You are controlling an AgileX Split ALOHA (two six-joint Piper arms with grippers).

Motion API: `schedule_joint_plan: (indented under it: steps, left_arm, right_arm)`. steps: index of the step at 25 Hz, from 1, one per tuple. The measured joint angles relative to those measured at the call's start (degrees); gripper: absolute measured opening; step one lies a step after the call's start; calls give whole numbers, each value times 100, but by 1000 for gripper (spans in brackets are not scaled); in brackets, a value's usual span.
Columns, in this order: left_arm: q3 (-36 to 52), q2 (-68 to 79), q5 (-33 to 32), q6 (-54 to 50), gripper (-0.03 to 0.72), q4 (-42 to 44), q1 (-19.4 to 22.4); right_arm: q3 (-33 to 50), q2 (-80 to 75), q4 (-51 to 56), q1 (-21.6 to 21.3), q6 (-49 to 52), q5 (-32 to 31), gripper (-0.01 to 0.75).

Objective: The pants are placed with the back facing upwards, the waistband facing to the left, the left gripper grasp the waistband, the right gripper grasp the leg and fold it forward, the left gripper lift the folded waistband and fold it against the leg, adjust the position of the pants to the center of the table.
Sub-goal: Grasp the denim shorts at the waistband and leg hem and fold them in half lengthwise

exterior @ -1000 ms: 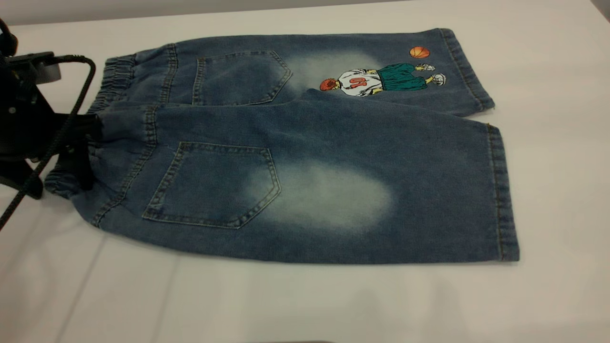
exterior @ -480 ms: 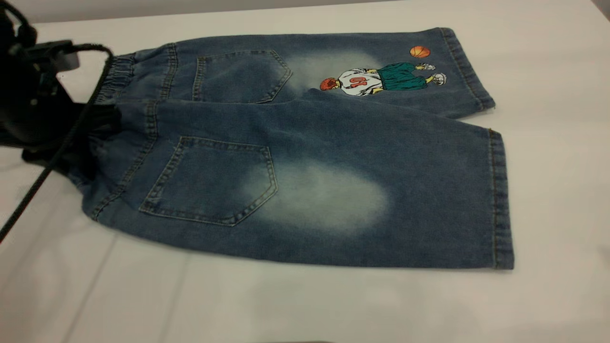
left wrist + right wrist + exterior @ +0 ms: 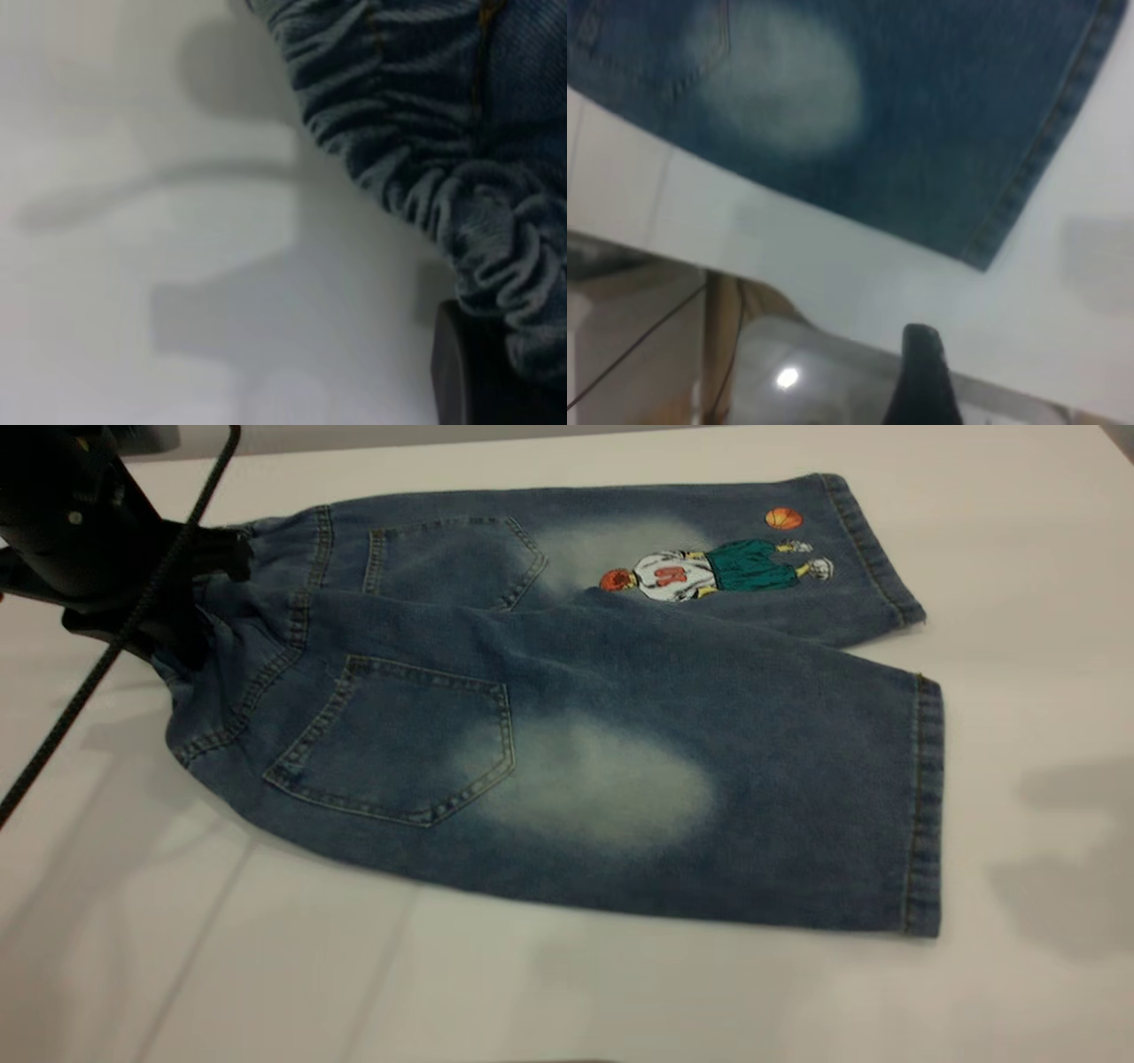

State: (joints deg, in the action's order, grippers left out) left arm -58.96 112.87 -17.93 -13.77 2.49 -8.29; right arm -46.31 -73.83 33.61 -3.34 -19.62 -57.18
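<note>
Up at the left end of the surface (image 3: 567, 992), my left gripper (image 3: 190, 593) has its jaws clamped on the bunched waistband of the pants (image 3: 576, 717), so the elastic could slip free before my right gripper (image 3: 921, 372), jaws' state unreadable, reaches the leg (image 3: 753, 779).

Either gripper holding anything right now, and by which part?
The left gripper holds the pants by the gathered elastic waistband. The right gripper holds nothing, off the denim.

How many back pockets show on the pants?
2. One stitched denim back pocket on the near plain leg beside the pale oval patch; the other back pocket on the far leg with the cartoon print.
</note>
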Motion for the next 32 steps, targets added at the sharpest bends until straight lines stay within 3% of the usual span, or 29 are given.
schedule_joint_plan:
  steps: [3,8,12,18,22,26,32]
  left_arm:
    - [-5,0,-37,0,90,0,-5]
    - [-32,0,-137,5,90,0,-6]
    - [-32,0,-164,5,90,0,-6]
    - [-32,0,-168,5,90,0,-6]
    - [-32,0,-168,5,90,0,-6]
    - [-32,0,-168,5,90,-5,-6]
    - [-32,0,-168,5,90,-5,-6]
  right_arm:
    - [-5,-307,18,65,-55,92,458]
    - [-179,-746,-108,519,-40,467,458]
    - [-704,-1110,-746,1091,453,442,458]
    - [-1446,-1529,-2673,2237,2242,116,458]
    - [-1376,-1691,-3361,2965,3245,48,458]
    - [-1132,-1869,-3396,3451,3487,513,458]
    - [-572,-2307,-3248,3584,3510,1287,458]
